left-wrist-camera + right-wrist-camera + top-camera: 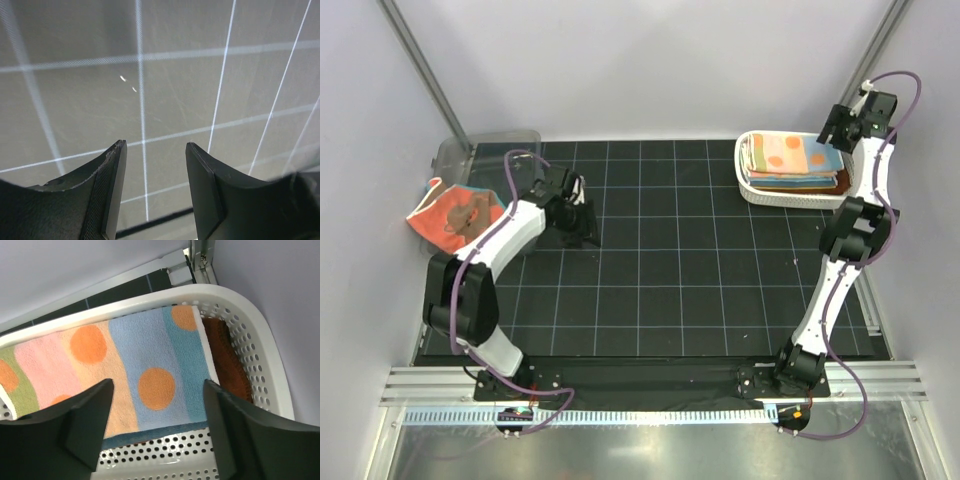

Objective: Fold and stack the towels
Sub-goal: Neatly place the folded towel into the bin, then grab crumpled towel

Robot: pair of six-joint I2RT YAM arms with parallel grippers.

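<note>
Right gripper [157,390] above the basket [260,365] and left gripper [156,147] far from it stand spread, empty; dotted towel [150,355] tops the basket stack; bear towel [455,215], farthest from the basket, likely handles limp: pinch a corner.

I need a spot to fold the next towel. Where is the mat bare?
Bare: the mat between the left gripper and the white basket. Crowded: that basket, stacked with towels, and the far-left corner with clear bin and bear towel.

We find a pastel-striped towel with orange dots [145,365], folded flat, topping the stack in the white basket [260,340]. A rust-brown towel [227,357] lies beneath it. A coral-red bear towel [455,215] lies crumpled at the clear bin's [495,143] near side.
</note>
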